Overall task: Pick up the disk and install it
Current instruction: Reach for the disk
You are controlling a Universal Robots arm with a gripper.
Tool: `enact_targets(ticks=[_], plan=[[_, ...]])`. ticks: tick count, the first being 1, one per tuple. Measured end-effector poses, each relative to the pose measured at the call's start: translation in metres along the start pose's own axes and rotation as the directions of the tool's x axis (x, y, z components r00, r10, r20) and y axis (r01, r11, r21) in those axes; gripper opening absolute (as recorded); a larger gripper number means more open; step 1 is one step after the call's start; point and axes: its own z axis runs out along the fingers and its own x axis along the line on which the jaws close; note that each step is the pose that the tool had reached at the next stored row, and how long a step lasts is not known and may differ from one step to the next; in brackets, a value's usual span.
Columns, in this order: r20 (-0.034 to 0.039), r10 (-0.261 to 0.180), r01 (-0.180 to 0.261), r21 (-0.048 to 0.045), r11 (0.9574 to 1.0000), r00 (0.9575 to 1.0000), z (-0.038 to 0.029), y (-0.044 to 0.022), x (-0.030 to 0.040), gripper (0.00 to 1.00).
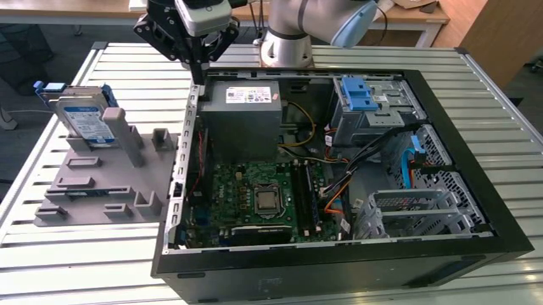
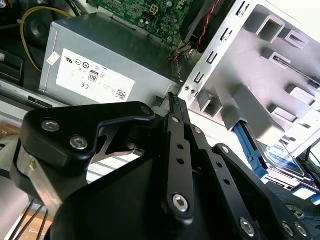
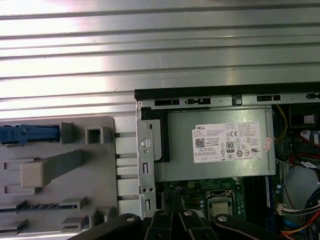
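- Fingers (image 2: pixel 176 145) of the black metal gripper (image 1: pixel 197 75) pressed together, with nothing pinched between them.
- Hanging over the far wall of the big black computer case (image 1: pixel 339 270), right above a corner of the large grey metal power supply box (image 1: pixel 241 117); touching neither, as far as can be told.
- Flat silver disk (image 1: pixel 85 121) with a white-and-blue label, clipped in a blue plastic frame, standing on its edge in the grey plastic holder block (image 1: pixel 102 184), on the exterior view's left of the case.
- Likely stood up that way to leave the top edge free for a grab from above.
- Well apart from the gripper, so not picked up yet; job judged barely begun.
- Case lying on its side, lid off, open side up, most likely to let parts go in from above.
- Blue-and-grey metal drive cage (image 1: pixel 365 101) inside the case, at the far corner on the exterior view's right; maybe the home for the disk, but only a guess.
- All resting on a table of shiny metal slats (image 1: pixel 85 254), with the holder block just beside the case, probably to keep the trip short.
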Motion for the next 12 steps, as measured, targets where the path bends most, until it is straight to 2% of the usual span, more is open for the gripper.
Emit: enact_targets(ticks=[8, 12], plan=[[0.0, 0.0, 0.0, 0.0, 1.0, 1.0, 0.0, 0.0, 0.0007, 0.11], [-0.0001, 0.0, 0.0, 0.0001, 1.0, 1.0, -0.0001, -0.0002, 0.0032, 0.11]])
